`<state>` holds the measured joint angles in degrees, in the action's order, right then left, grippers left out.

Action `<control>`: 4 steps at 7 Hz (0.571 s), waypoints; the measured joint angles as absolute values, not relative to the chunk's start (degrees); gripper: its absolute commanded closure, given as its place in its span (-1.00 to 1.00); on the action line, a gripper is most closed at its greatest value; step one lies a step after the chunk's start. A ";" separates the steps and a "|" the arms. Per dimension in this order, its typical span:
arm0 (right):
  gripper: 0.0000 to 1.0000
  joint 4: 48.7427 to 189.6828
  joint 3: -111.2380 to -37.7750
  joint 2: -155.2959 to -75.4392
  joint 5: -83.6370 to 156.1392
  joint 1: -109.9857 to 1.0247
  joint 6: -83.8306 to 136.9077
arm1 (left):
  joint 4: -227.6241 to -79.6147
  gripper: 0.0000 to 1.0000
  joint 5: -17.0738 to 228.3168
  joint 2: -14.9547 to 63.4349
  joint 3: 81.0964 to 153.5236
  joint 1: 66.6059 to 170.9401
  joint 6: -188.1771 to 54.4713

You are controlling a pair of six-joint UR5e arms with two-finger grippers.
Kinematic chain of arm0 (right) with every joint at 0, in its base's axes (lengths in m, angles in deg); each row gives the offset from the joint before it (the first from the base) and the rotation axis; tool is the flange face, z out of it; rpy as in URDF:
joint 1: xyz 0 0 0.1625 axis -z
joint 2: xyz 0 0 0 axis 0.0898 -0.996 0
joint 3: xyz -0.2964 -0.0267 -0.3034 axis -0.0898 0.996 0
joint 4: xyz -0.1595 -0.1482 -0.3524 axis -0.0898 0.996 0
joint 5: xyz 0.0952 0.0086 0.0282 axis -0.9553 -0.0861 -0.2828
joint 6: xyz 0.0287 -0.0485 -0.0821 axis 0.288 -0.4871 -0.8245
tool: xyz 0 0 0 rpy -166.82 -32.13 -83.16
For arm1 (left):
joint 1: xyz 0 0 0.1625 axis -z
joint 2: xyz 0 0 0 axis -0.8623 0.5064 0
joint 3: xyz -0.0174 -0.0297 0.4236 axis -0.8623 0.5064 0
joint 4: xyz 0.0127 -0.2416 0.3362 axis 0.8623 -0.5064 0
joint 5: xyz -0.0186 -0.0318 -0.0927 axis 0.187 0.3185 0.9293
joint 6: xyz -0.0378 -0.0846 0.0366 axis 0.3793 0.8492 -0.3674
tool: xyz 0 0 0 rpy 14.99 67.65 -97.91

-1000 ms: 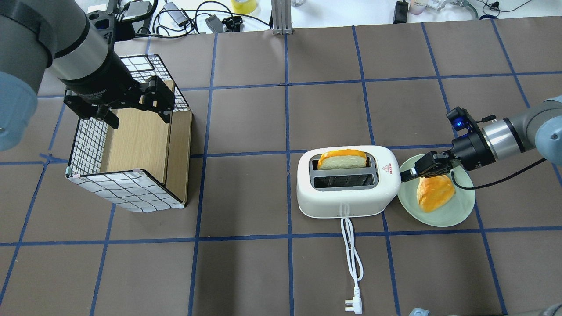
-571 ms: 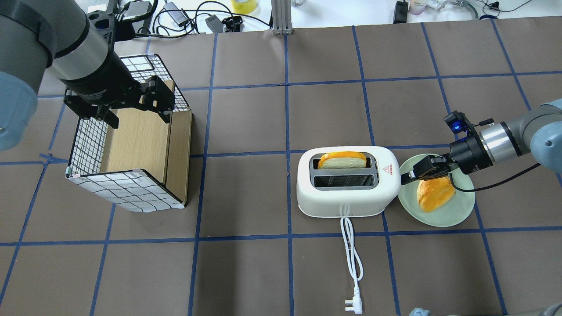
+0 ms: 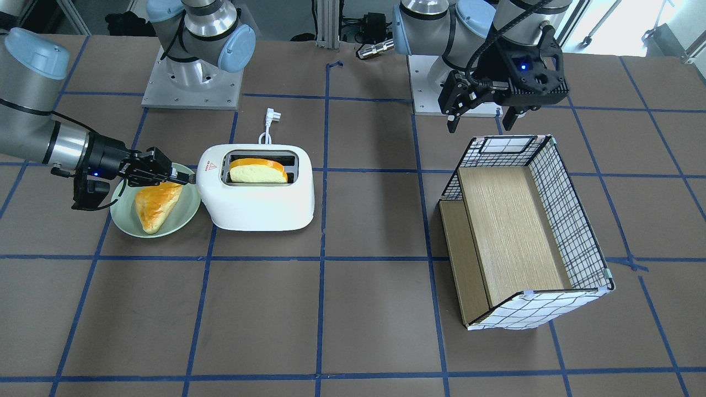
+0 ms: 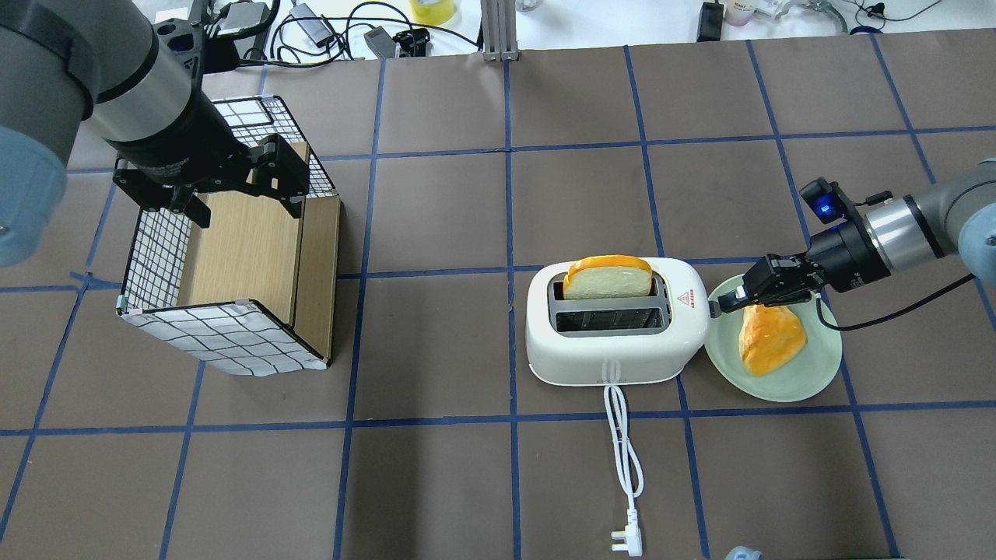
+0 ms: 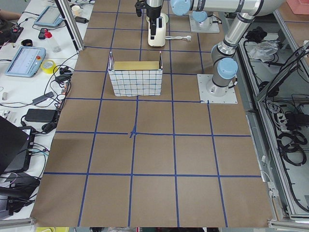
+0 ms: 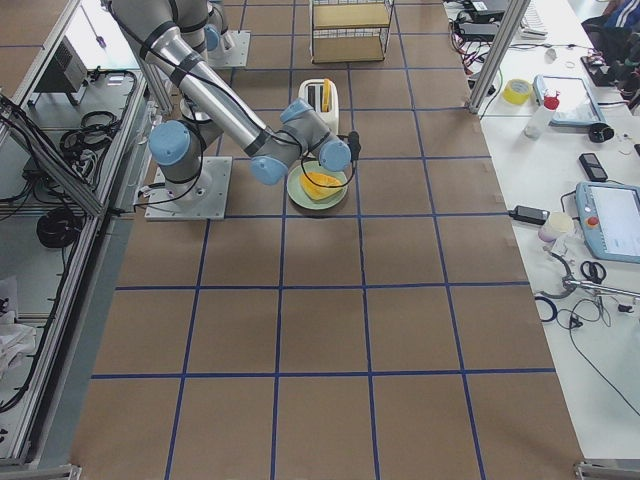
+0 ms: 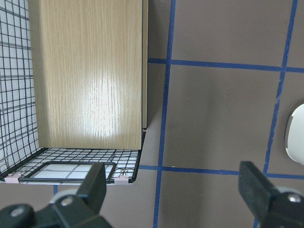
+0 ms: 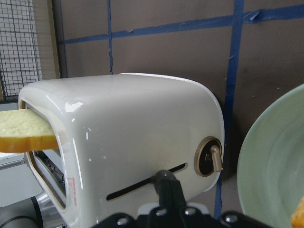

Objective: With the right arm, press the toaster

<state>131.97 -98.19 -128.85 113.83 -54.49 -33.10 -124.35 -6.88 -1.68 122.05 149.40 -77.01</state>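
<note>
Right fingers (image 8: 167, 197) are being clenched together, grasping nothing. Their tips are seeming to touch the small grey lever knob (image 8: 164, 176) in the slanted slot on the end face of the white rounded plastic two-slot toaster (image 4: 615, 346). The silver right arm (image 4: 895, 229) is reaching in low over the pale-green round plate (image 4: 809, 381), which is carrying a golden pastry piece (image 4: 770, 338) & lying just beside that end. Toaster is standing on the brown tabletop (image 4: 436, 467), right of centre in overhead view, w/ white cord (image 4: 622, 435) trailing toward the robot. A yellow-crusted bread slice (image 4: 607, 280) is sticking up from the slot farther from the robot. Left fingers (image 7: 97, 183) are spread wide, released, hovering over the wire-grid basket w/ wooden panels (image 4: 218, 342), well apart.

Handling, as I am judging: body prob. light & smooth, so it is likely sliding or tipping if the push is going sideways. Lever prob. spring-loaded, stiffer near bottom. Best contact is top of knob, pressing straight along slot. The knob is small & rounded, so tips may be slipping off.
</note>
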 measured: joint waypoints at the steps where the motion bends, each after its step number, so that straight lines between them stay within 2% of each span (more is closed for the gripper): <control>1: 0.98 131.58 -95.71 -130.55 116.29 -55.31 -28.73 | -124.35 -1.00 -6.90 -1.68 122.05 149.40 -77.01; 4: 0.78 128.33 -83.66 -134.12 128.17 -62.70 -12.76 | -124.35 -1.00 -6.94 -1.68 122.05 149.40 -77.01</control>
<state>128.33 -83.66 -134.12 128.17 -62.70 -12.76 -124.35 -6.94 -1.68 122.05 149.40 -77.01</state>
